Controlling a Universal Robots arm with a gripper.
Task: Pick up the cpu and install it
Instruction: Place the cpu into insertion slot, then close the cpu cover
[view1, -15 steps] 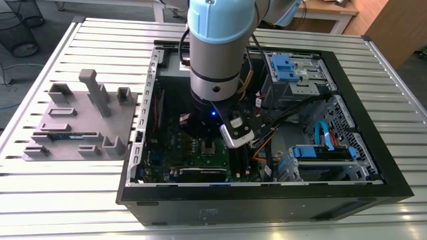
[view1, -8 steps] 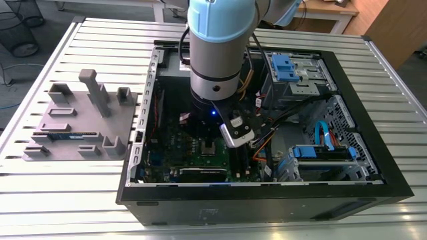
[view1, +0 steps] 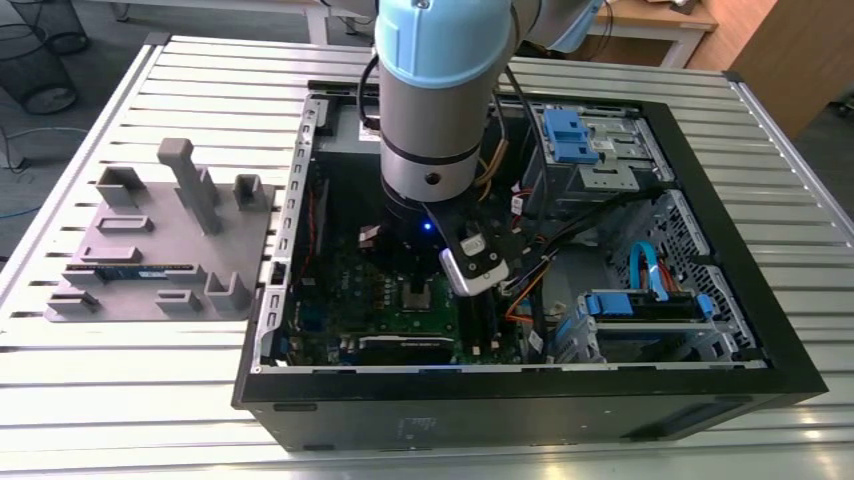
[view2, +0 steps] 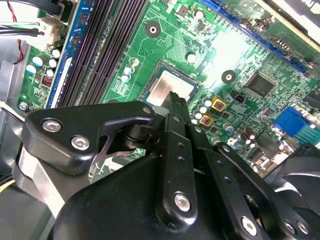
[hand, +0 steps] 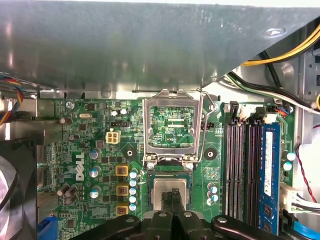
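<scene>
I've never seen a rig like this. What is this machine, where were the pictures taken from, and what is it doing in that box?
It is a robot arm with a gripper at its end. The exterior view comes from a camera off the arm: an open computer case lies on a slatted table, with a grey tray of parts at that view's left. Both wrist views come from cameras riding on the arm, looking at the green motherboard inside. The gripper's tip is at the cpu, a small silvery square sitting in its socket; the metal socket frame stands open beside it. The cpu is not gripped.
</scene>
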